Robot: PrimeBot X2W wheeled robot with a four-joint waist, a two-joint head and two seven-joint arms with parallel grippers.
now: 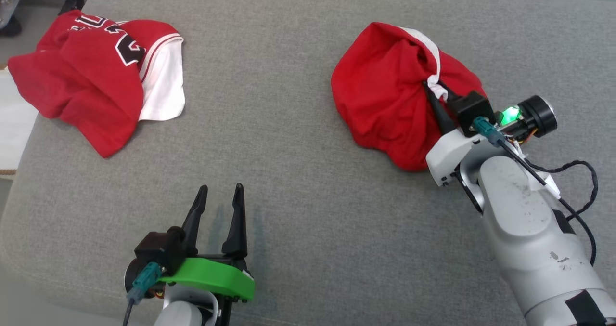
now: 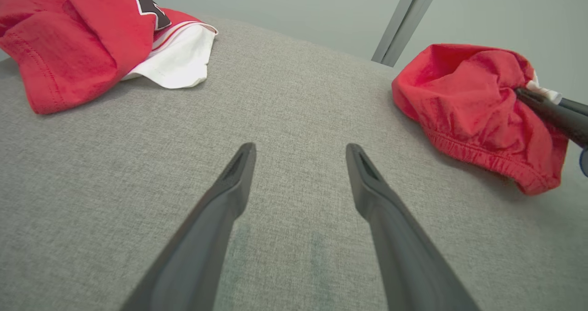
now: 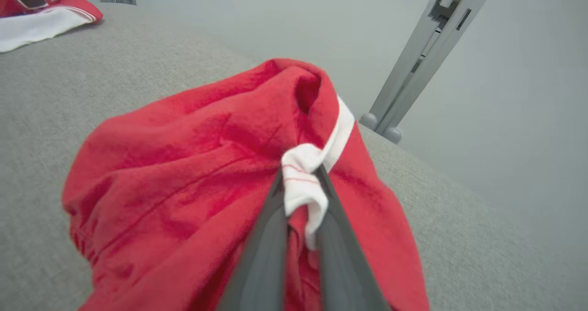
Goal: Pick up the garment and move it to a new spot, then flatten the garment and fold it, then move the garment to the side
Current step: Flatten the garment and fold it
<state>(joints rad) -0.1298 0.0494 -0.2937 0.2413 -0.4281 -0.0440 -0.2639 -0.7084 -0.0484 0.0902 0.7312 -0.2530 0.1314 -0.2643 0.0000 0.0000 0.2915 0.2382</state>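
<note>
Nearest to us, the left gripper (image 1: 221, 187) hangs low over bare grey cloth with its two dark fingers spread wide and nothing between them. It is well apart from either piece of clothing.

The right gripper (image 3: 299, 175) is the one that matters. Its fingers are pinched together on a fold of the white band (image 3: 342, 127) at the top of the garment (image 1: 385, 104), a crumpled red bundle on the right half of the worktop (image 1: 288, 172). The fingers come in from the near right, so nearly all of the cloth lies ahead of them and to their left. The bundle's longer run goes from the far edge back toward the robot. We judge that a lift from this pinch would leave the bulk hanging off one side rather than evenly.

The garment looks like soft, matte knit, slack and deeply creased. A gathered elastic hem (image 2: 482, 157) runs along its near edge, and it should drape and stretch instead of holding any shape. The worktop is covered in coarse grey weave with rounded corners, and it may drag on the fabric.

At the far left lies a second heap, a red jersey (image 1: 82, 75) with black numerals and a white inner layer (image 1: 163, 90).
</note>
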